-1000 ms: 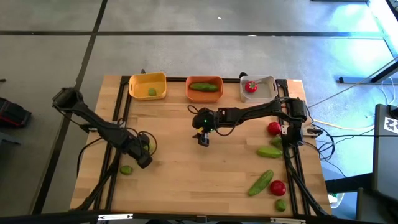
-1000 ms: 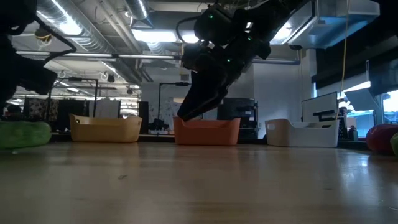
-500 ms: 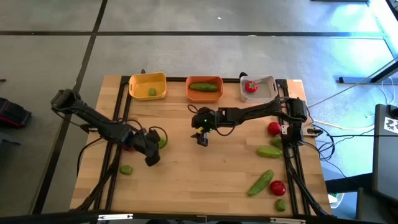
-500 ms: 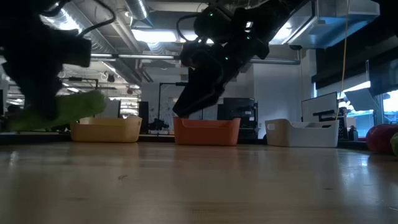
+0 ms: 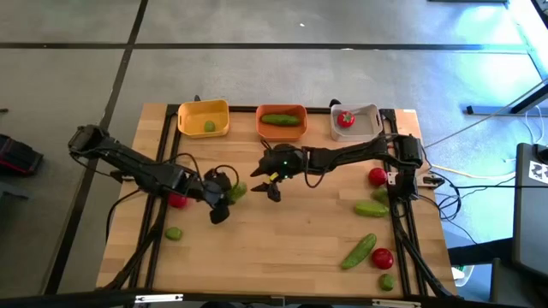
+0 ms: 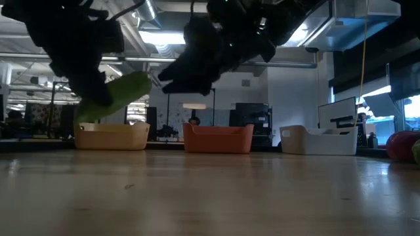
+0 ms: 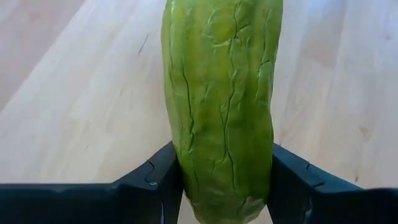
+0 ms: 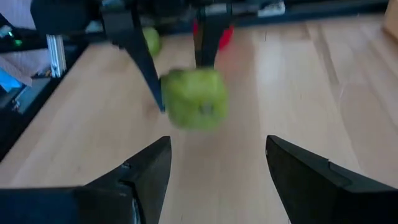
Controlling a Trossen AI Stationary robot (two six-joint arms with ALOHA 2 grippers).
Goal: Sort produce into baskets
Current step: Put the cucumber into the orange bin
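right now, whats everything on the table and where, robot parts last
baskets: three along the far edge; yellow, orange, white
limes: yellow basket; near left; near right corner
cucumbers: four, green; orange basket; two at right; one held above the middle
tomatoes: four, red; white basket; right edge; near right; under the left arm
table: wooden
left gripper: closed on the held cucumber
right gripper: open, facing it

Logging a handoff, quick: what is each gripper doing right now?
Left gripper: shut on the cucumber, lifted above the table.
Right gripper: open, empty, facing the cucumber's end.
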